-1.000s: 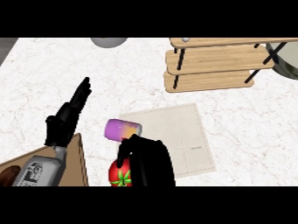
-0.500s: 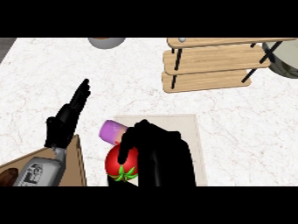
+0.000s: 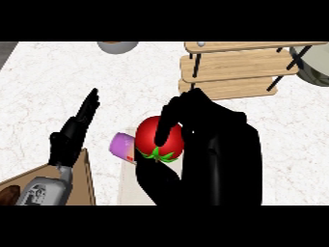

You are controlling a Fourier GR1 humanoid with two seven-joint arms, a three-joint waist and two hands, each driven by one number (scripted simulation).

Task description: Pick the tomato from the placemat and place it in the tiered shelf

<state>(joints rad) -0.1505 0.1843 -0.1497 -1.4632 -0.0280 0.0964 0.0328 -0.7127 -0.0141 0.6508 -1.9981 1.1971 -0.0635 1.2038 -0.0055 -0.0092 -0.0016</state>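
Since half a second ago, the right hand has lifted with the tomato and moved further toward the shelf. Its fingers curl round the one tomato, above and just right of one purple cup. The hand overlaps the shelf's lower edge in view. The left hand rests at the left with fingers straight, beside a wooden board. One bowl sits at the far edge.

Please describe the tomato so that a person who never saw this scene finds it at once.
Start at the wooden shelf at the far right of the counter. Nearer than it, the black right hand curls round the tomato. It is the only red ball here, with a green stalk, beside a purple thing.
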